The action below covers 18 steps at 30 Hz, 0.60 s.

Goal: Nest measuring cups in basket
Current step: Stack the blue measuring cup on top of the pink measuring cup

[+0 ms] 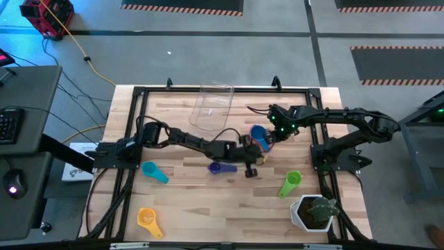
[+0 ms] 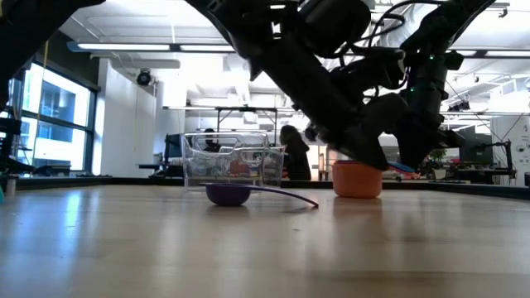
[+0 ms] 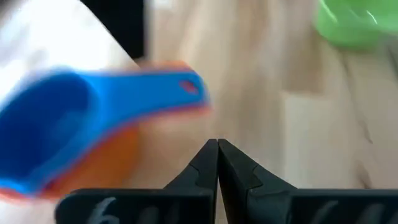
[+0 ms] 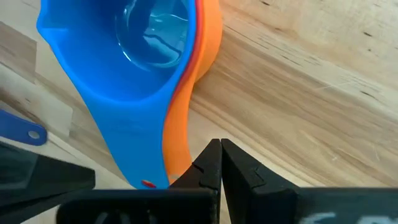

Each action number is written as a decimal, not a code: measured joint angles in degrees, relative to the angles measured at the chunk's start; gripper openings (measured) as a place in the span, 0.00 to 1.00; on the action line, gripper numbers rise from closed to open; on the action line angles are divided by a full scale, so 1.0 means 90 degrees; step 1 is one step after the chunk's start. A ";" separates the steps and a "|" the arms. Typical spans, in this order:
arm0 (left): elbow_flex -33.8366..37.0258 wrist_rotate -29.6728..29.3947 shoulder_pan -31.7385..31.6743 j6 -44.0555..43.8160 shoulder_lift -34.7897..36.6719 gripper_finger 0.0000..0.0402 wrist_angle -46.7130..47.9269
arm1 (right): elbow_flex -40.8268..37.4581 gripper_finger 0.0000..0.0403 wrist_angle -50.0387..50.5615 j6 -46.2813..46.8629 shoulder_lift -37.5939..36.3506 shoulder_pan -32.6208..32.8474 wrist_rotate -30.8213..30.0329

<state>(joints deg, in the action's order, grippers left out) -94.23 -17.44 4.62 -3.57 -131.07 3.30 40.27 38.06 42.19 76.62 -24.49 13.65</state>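
On the counter (image 1: pixel 180 201), going left to right in the high view, a yellow-orange cup (image 1: pixel 147 219) lies near the front left corner, a teal cup (image 1: pixel 154 171) just behind it, then a purple cup (image 1: pixel 217 167) near the middle. The clear basket (image 1: pixel 211 106) sits at the back, apparently with no cup in it yet. The left pincer (image 3: pixel 217 163) comes next, its fingers pressed together on nothing, just beside the flat handle of the blue cup (image 3: pixel 46 124). That blue cup sits nested in an orange cup (image 2: pixel 357 179) at mid-counter. The right pincer (image 4: pixel 221 163) is also shut on nothing, close to the same pair. Farther right lie a green cup (image 1: pixel 291 182) and a white plant pot (image 1: pixel 311 212). These cups look like light, stiff, smooth plastic: likely to skid or tip when nudged, so the short flat handle, pinched across its thin faces, seems the surest hold. The wrist view is blurred, so whether the left fingertips touch the handle cannot be told; the arms hide much of the nested pair from above, and no pink cup is plainly seen.
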 joint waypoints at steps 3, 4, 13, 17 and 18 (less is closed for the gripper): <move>-0.0008 0.0139 -0.0163 0.0018 0.0000 0.00 -0.0379 | 0.0000 0.00 -0.0001 0.0002 0.0000 0.0000 0.0002; -0.0008 0.0184 -0.0210 -0.0015 -0.0003 0.00 -0.0404 | 0.0000 0.00 -0.0005 0.0008 0.0000 0.0000 0.0002; -0.0004 0.0599 -0.0254 -0.0028 -0.0066 0.00 0.0014 | 0.0000 0.00 -0.0118 0.0049 0.0002 0.0000 -0.0010; -0.0015 0.0593 -0.0246 0.0081 -0.0031 0.00 -0.0437 | 0.0000 0.00 -0.0190 0.0081 0.0005 0.0000 0.0002; -0.0022 0.0592 -0.0266 0.0074 -0.0058 0.00 -0.0508 | 0.0000 0.00 -0.0222 0.0149 0.0005 0.0000 0.0020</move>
<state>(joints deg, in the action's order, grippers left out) -94.43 -12.12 2.23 -2.90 -131.58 -1.27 40.27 36.07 43.53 76.66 -24.49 13.83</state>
